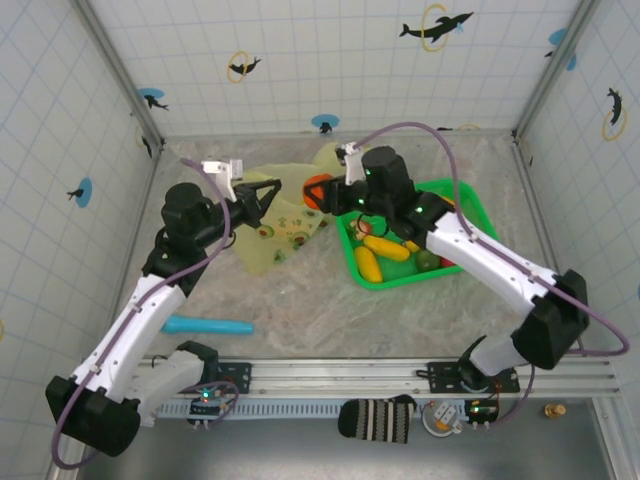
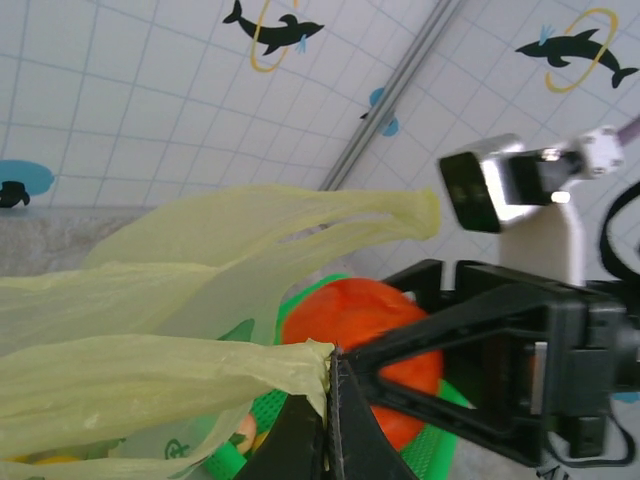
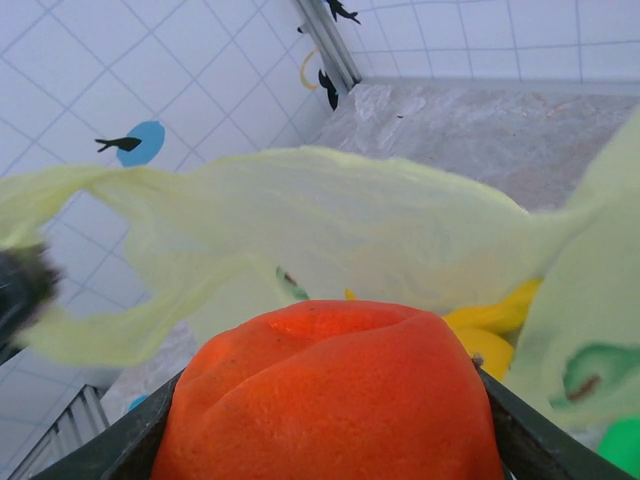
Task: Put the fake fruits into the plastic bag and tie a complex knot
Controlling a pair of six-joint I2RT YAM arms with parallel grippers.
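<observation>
My left gripper (image 1: 264,196) (image 2: 335,366) is shut on a handle loop of the pale yellow-green plastic bag (image 1: 282,226) (image 2: 150,370), holding it up off the table. The other loop (image 2: 330,215) hangs loose above it. Just right of the bag's mouth, my right gripper (image 1: 326,196) (image 3: 335,445) is shut on a round orange fake fruit (image 1: 317,189) (image 2: 350,325) (image 3: 335,385). The bag (image 3: 330,215) spreads out in front of that fruit. Yellow bananas (image 1: 385,247) and green (image 1: 427,258) and red pieces lie in the green tray (image 1: 400,281).
A teal-blue stick (image 1: 207,325) lies on the table near the left arm's base. Tiled walls close in the marbled table on three sides. A yellow piece (image 3: 490,335) shows beyond the orange fruit; I cannot tell whether it sits inside the bag.
</observation>
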